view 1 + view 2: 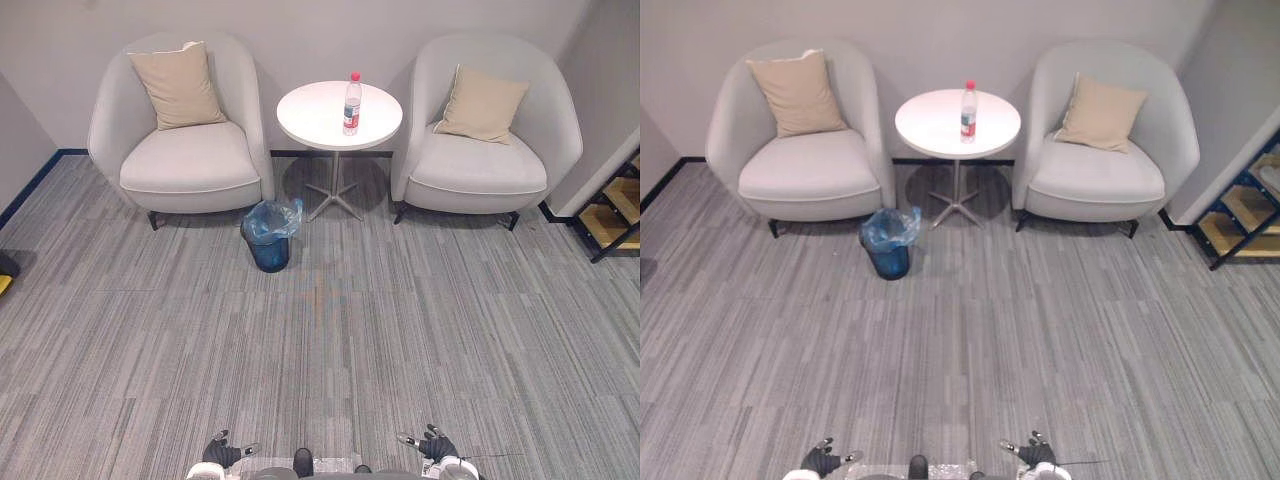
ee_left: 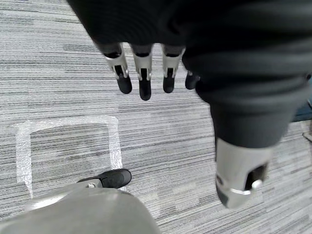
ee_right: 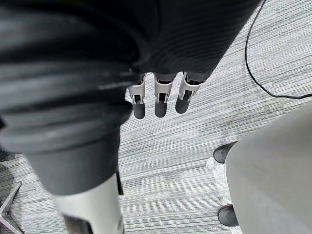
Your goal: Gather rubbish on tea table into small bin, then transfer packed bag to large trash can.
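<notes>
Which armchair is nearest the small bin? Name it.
The left armchair: the blue-lined small bin sits by its front corner; the right armchair is past the table.

The left robot hand (image 2: 170, 29) and the right robot hand (image 3: 165, 39) look alike: a black ribbed cover over back and wrist, slim silver fingers (image 2: 145, 73) ending in dark rounded tips, and a thicker silver thumb (image 2: 239, 170) with a dark inset.

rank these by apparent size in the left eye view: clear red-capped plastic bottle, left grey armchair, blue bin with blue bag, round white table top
1. left grey armchair
2. round white table top
3. blue bin with blue bag
4. clear red-capped plastic bottle
</notes>
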You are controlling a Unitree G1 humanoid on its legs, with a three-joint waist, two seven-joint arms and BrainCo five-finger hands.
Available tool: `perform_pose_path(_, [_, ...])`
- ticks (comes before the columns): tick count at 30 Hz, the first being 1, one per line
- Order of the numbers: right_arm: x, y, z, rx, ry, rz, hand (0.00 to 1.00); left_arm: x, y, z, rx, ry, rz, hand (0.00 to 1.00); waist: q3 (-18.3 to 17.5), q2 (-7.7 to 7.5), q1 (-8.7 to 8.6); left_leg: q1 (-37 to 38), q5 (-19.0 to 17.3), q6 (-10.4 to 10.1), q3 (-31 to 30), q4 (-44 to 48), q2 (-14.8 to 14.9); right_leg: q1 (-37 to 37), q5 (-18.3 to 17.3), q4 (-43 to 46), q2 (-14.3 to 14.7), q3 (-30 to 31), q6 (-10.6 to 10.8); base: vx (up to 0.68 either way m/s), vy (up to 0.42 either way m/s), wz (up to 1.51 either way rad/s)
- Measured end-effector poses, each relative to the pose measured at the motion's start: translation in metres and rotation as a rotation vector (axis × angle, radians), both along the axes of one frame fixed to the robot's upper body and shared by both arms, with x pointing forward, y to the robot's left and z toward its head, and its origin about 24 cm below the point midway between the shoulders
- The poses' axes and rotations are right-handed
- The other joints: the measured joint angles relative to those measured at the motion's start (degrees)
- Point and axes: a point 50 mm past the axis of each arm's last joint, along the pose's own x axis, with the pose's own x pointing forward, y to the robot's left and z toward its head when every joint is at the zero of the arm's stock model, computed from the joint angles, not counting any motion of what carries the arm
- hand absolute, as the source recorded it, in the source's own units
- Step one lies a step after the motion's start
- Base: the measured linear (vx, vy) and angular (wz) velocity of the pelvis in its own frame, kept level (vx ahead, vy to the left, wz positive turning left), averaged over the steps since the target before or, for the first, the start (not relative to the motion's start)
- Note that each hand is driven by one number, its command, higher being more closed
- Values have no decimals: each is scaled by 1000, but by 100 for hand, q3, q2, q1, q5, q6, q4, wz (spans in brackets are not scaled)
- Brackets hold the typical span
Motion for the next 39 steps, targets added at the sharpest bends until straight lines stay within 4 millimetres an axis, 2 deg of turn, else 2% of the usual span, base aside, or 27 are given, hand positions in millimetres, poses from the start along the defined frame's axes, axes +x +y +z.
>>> perform_pose_path(9, [0, 0, 0, 5, -2, -12, 0, 1, 0, 0, 11, 5, -7, 0, 1, -5, -11, -18, 4, 31, 50, 29, 4, -5, 1, -17, 9, 29, -4, 35, -47, -1])
perform_pose_path(16, [-1, -2, 1, 7, -10, -49, 0, 3, 0, 0, 16, 9, -23, 0, -10, 14, -35, -50, -156, -81, 222, 43, 89, -157, -28, 122, 89, 182, -53, -26, -49, -14])
perform_pose_path(18, [-1, -2, 2, 8, -26, -60, 0, 7, 1, 1, 20, -1, -25, 0, 11, -16, -40, -298, -417, -115, 316, 552, 122, -271, -124, 315, 104, 260, -87, 10, -65, -14])
perform_pose_path(21, [-2, -3, 3, 16, -39, -93, 0, 10, 0, 3, 14, -22, -7, 0, 26, 40, -26, -890, -1116, -234, 446, 2085, 351, -291, -288, 503, 186, 320, -192, 29, -58, -21])
perform_pose_path(22, [0, -1, 5, 22, -58, -105, 0, 14, 3, 6, 16, -48, 15, 0, 41, 1, -21, -1298, -1193, -271, 467, 3070, 453, -286, -350, 621, 224, 374, -257, 43, -97, -30])
perform_pose_path(24, [2, -3, 7, 14, -80, -107, 0, 18, 1, 9, 7, -82, 40, 0, 82, 78, -4, -1803, -1171, -299, 448, 4302, 645, -254, -515, 755, 338, 516, -385, 61, -70, -37])
perform_pose_path(25, [2, -5, 9, 6, -90, -116, 0, 17, 1, 10, -1, -92, 65, 0, 95, 118, 16, -1993, -1043, -432, 390, 4862, 711, -198, -614, 870, 395, 656, -426, 106, -7, -57])
perform_pose_path(26, [3, -4, 10, 6, -103, -116, 0, 17, 1, 11, -9, -108, 91, 0, 105, 90, 84, -2174, -888, -539, 316, 5277, 692, -195, -715, 998, 385, 836, -471, 120, 11, -67])
perform_pose_path(27, [4, -5, 11, 4, -108, -117, 0, 16, 0, 12, -12, -115, 96, 0, 112, 84, 129, -2283, -936, -535, 261, 5449, 666, -193, -763, 1040, 380, 933, -484, 173, 39, -71])
perform_pose_path(28, [5, -6, 12, -2, -112, -119, 0, 17, -1, 12, -22, -121, 108, 0, 129, 115, 142, -2316, -1269, -488, 112, 5249, 558, -142, -827, 1076, 365, 1134, -501, 198, 72, -68])
perform_pose_path(29, [6, -6, 12, -4, -114, -120, 0, 17, -2, 12, -24, -124, 117, 0, 131, 118, 156, -2376, -1472, -466, -3, 4902, 450, -123, -890, 1087, 311, 1268, -475, 250, 119, -69])
perform_pose_path(30, [7, -6, 12, -5, -113, -120, 0, 18, -2, 12, -25, -130, 133, 0, 140, 110, 189, -2412, -1483, -496, -177, 4340, 305, -113, -1007, 1115, 228, 1403, -465, 203, 125, -61])
perform_pose_path(31, [7, -6, 12, -6, -114, -120, 0, 18, -2, 12, -26, -133, 138, 0, 142, 119, 227, -2442, -1437, -506, -334, 3947, 222, -112, -1091, 1132, 186, 1511, -420, 217, 154, -63])
perform_pose_path(32, [8, -8, 12, -12, -114, -117, 0, 17, -5, 11, -35, -133, 142, 0, 129, 182, 271, -2439, -1285, -645, -569, 3373, 187, -118, -1186, 1135, 179, 1645, -383, 257, 200, -76])
perform_pose_path(33, [8, -9, 11, -14, -106, -114, 0, 12, -6, 9, -43, -120, 154, 0, 127, 245, 319, -2357, -1062, -427, -513, 3231, 195, -65, -1298, 1152, 199, 1886, -250, 278, 218, -80])
perform_pose_path(34, [7, -6, 10, -8, -97, -109, 0, 11, -3, 9, -34, -112, 153, 0, 59, 176, 343, -2366, -1245, -298, -388, 3269, 124, -63, -1338, 1225, 121, 2038, -256, 343, 232, -62])
perform_pose_path(35, [9, 2, 11, 10, -109, -94, 0, 9, 2, 9, -22, -107, 154, 0, -1, 58, 299, -2367, -1396, -194, -286, 3294, -11, -130, -1395, 1446, 19, 2284, -36, 363, 216, -35])
perform_pose_path(36, [11, 7, 12, 20, -123, -81, 0, 9, 3, 9, -18, -107, 157, 0, -14, 2, 293, -2314, -1453, -126, -156, 3301, -84, -221, -1441, 1721, -59, 2371, 144, 459, 248, -27])
perform_pose_path(37, [11, 9, 13, 23, -132, -62, 0, 8, 3, 9, -18, -107, 163, 0, -24, -24, 299, -2130, -1523, 89, -6, 3296, -159, -226, -1426, 2024, -105, 2393, 348, 458, 251, -29])
perform_pose_path(38, [12, 11, 14, 27, -138, -53, 0, 8, 2, 9, -20, -108, 163, 0, -28, -23, 306, -2007, -1585, 176, 40, 3277, -185, -244, -1387, 2258, -97, 2368, 502, 398, 205, -33])
perform_pose_path(39, [13, 14, 15, 35, -146, -37, 0, 9, 2, 9, -21, -113, 163, 0, -24, -50, 318, -1765, -1661, 244, 109, 3163, -229, -405, -1320, 2846, -69, 2280, 1019, 382, 186, -36])
